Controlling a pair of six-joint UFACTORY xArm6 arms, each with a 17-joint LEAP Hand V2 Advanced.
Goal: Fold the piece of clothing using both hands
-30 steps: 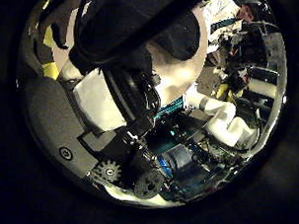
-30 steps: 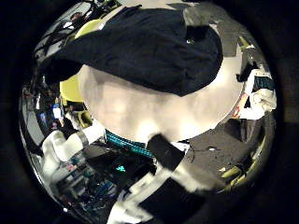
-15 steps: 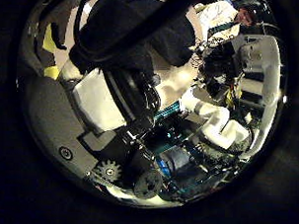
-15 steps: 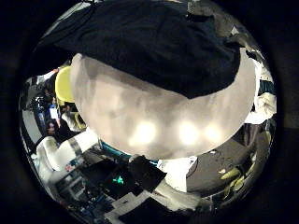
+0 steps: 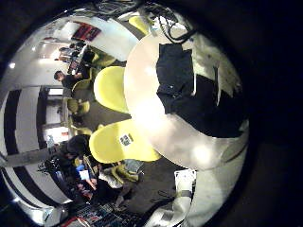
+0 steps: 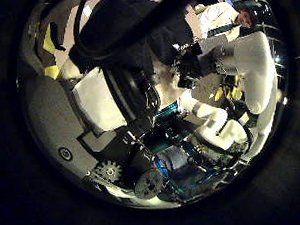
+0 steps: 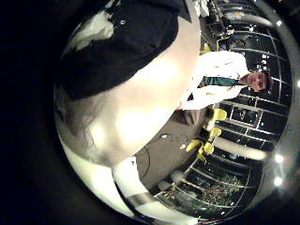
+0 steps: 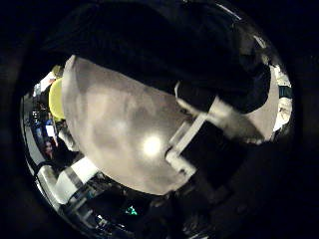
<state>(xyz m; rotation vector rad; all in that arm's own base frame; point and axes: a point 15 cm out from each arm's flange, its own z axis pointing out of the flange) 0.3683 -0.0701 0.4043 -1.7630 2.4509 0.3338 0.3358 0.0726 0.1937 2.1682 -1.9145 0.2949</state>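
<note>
A: Start with the left little finger side palm view. Where's the piece of clothing (image 5: 194, 95)?

B: Spread dark on the round, pale worktop (image 5: 156, 132), well below that palm. Yellow chairs (image 5: 118, 142) stand beside the worktop. I'd judge the left hand needs to come down to an edge of the cloth before curling.

A: Left thumb side palm view?

B: The left hand (image 6: 116, 96) fills it with its own white and black parts; whether its fingers are apart or together I cannot tell. The other arm (image 6: 236, 66) now reaches into view beside the cloth; half a second ago it was already in view, a little farther from it.

A: Right little finger side?

B: Clothing (image 7: 127, 42) close, on the worktop (image 7: 141, 112).

A: Right thumb side?

B: The cloth (image 8: 169, 45) is very near. One of the right hand's fingers (image 8: 214, 115) stretches straight over its edge, not clamped on anything. Earlier that finger wasn't across the cloth. Best to pinch the hem, matching the left, then lift together.
</note>
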